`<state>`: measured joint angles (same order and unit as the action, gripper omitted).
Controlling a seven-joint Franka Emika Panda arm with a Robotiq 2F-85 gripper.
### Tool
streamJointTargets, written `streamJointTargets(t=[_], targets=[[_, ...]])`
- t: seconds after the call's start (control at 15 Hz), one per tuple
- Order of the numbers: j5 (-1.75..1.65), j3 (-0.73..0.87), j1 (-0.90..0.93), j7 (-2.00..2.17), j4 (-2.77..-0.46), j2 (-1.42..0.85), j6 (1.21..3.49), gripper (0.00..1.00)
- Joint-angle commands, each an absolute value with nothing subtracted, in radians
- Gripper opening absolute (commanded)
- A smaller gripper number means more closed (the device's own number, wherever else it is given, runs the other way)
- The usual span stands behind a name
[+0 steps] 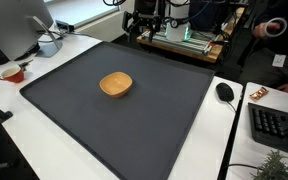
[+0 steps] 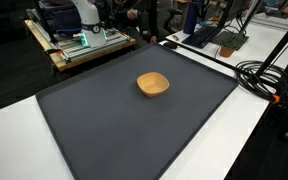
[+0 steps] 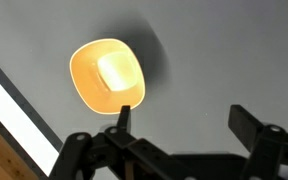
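A small orange-tan bowl (image 1: 115, 84) sits upright and empty on a large dark grey mat (image 1: 164, 130); both show in both exterior views, the bowl (image 2: 152, 84) near the middle of the mat (image 2: 114, 130). In the wrist view the bowl (image 3: 108, 75) lies below and to the upper left of my gripper (image 3: 184, 115). The gripper is open and empty, well above the mat (image 3: 214, 50), and its left finger points near the bowl's rim. I can make out the gripper in the first exterior view.
A black mouse (image 1: 225, 92) and a keyboard (image 1: 274, 125) lie on the white table beside the mat. A red cup (image 1: 14, 73) and a monitor (image 1: 19, 25) stand at the other side. Cables (image 2: 264, 75) run along one edge. A wooden frame (image 2: 84, 45) stands behind.
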<state>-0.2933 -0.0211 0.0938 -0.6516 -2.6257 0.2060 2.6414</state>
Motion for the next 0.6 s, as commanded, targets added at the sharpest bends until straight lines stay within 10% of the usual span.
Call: streamJointTargets(t=[0.0,0.53], targets=[[-0.293,-0.022,0.098,-0.650,-2.619,0.207,2.638,1.00],[-0.527,0.019,-0.006,-0.684,-2.604,-0.004,2.913,1.00]])
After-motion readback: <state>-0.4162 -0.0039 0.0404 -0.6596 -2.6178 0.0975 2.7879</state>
